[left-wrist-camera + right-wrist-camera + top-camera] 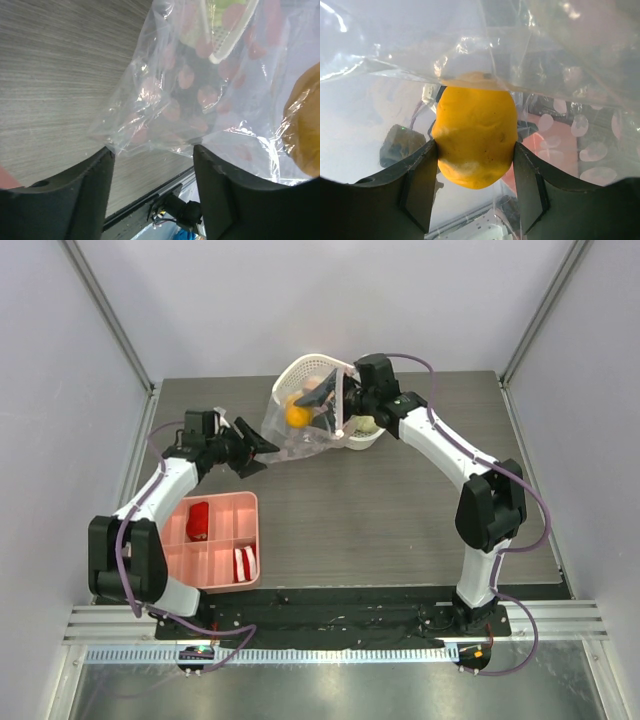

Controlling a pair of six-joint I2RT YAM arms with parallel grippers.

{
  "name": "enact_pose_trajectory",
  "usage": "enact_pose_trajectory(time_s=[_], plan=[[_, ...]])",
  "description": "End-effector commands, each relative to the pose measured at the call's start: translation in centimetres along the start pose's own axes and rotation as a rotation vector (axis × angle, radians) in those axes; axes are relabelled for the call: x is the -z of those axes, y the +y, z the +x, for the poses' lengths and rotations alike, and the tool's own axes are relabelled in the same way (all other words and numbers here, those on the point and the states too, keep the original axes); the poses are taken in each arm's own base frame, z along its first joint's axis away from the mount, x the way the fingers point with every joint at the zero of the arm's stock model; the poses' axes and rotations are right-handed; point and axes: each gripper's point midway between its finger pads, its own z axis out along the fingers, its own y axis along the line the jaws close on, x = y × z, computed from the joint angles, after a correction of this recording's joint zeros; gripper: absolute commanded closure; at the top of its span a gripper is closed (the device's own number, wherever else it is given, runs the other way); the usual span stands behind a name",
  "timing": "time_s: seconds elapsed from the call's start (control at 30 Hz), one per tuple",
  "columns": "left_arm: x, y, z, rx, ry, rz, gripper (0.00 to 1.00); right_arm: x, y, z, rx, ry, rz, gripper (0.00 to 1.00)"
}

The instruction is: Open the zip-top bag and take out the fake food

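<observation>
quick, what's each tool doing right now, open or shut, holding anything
left tool: open, edge of the clear crinkly plastic zip-top bag at its fingertips, not clamped
right tool: shut on the yellow-orange plastic toy fruit

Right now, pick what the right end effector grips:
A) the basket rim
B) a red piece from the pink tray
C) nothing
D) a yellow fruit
D: the right wrist view shows the yellow fruit pinched between the fingers of the right end effector, with the bag draped just above it.
</observation>
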Motion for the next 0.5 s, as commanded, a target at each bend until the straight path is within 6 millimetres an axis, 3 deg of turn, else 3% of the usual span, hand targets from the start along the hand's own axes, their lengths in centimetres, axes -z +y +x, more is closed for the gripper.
enact_pose_trajectory(time_s=[0.0,0.13,0.17,0.2,0.23,0.47], plan=[[-0.6,-1.4,-2.1,-0.064,-0.06,0.054,0.46,2.1,3.5,1.5,0.005,0.031,-0.107,0.99],[-0.9,-0.6,-3.3,-0.062,-0.095,0.003,0.7,2.4,3.2,2.4,0.014,0.039,-0.097,0.99],[-0.9,0.4,-2.9,-0.049,-0.084,-0.046,0.75,2.4,2.6,2.5,0.012,0.039,-0.078,0.99],[-0.7,0.7,-4.0,-0.065,-0.129,-0.091,0.9,2.5,2.3,2.4,0.041,0.029,-0.066,0.99],[-0.6,1.3,-4.2,-0.065,-0.137,-0.126,0.98,2.6,1.9,2.3,0.055,0.022,-0.047,0.99],[0.7,5.6,-5.3,-0.007,-0.176,-0.31,1.0,3.4,-0.5,1.8,0.171,-0.022,0.089,0.99]])
